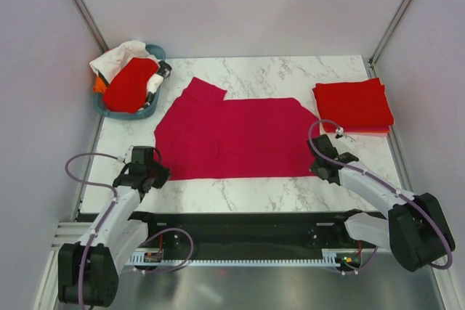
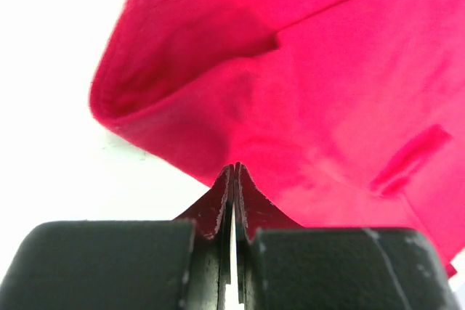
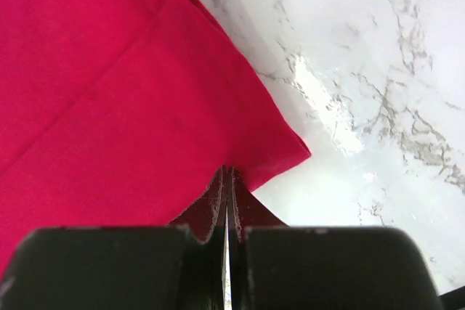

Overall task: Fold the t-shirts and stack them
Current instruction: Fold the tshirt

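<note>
Along the bench's near edge our left gripper and right gripper each clamp a near corner of the crimson t-shirt (long axis left-right), cloth lying toward the far edge.

The left tool, fingers pressed together, pinches the crimson-pink t-shirt at its near edge.

Bright, even overhead light; faint shadows around the crimson t-shirt. Left of it the counter burns pure white in the left wrist view; right of it, a glare streak in the right wrist view.
</note>
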Robot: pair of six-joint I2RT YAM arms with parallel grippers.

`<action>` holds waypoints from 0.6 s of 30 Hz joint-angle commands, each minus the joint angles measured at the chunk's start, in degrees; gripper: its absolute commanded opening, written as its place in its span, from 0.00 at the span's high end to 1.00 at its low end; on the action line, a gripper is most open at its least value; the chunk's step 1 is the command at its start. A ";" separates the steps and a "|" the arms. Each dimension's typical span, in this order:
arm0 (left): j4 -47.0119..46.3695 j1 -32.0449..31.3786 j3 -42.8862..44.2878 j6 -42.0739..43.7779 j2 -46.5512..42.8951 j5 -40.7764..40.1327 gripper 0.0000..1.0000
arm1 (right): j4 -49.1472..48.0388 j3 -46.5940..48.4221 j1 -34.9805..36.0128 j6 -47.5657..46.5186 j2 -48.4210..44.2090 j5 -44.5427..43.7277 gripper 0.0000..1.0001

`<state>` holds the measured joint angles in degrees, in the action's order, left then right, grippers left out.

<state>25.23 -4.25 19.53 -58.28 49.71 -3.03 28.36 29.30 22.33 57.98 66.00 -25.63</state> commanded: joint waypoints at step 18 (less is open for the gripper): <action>-20.22 -4.45 29.85 16.88 23.01 13.76 0.31 | -13.42 34.57 -6.06 -26.84 18.80 4.44 0.36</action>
<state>11.42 -7.22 44.25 -46.19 66.39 8.19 18.44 57.17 18.48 36.77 80.47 -23.14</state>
